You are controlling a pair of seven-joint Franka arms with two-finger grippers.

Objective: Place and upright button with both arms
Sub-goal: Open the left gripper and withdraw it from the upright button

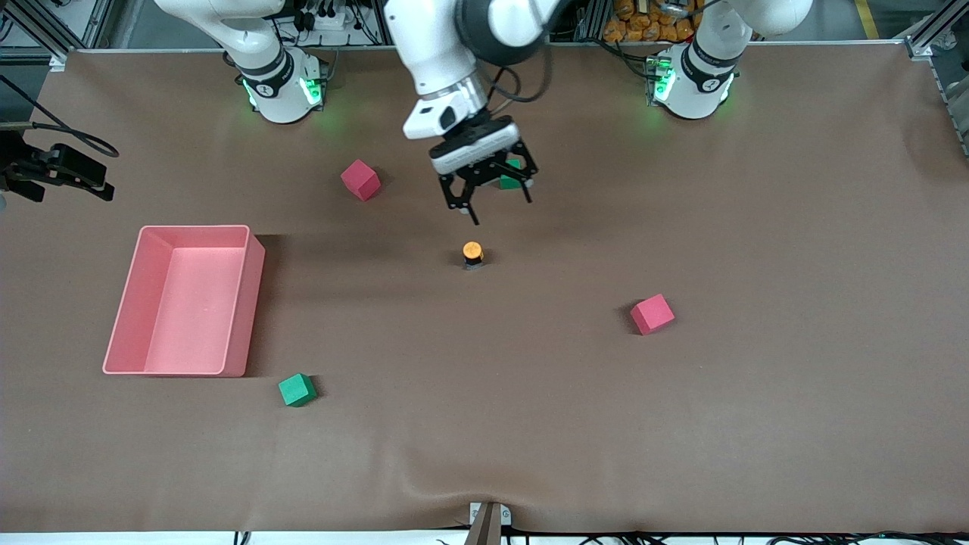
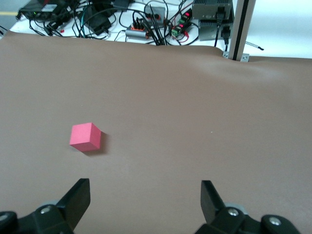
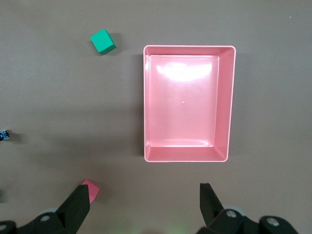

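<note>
Nearest the camera we note a green cube [image 1: 296, 390] beside the pink tray [image 1: 242, 318]. The button [image 1: 472, 254] stands mid-tabletop [image 1: 484, 424], orange cap up, so we judge uprighting done. The left gripper [image 1: 488, 198] hangs above it, jaws open and empty. The right gripper [image 3: 141, 207] waits over the tray, jaws open. Red cubes [image 1: 652, 314] lie well apart; nothing obstructs.

A: Arms [image 1: 435, 45] — glossy white shells, black joint bands, black cables trailing.
B: Bases [image 1: 284, 87] glow green. Left gripper [image 1: 488, 193]: white housing, black fingers [image 2: 75, 200].
</note>
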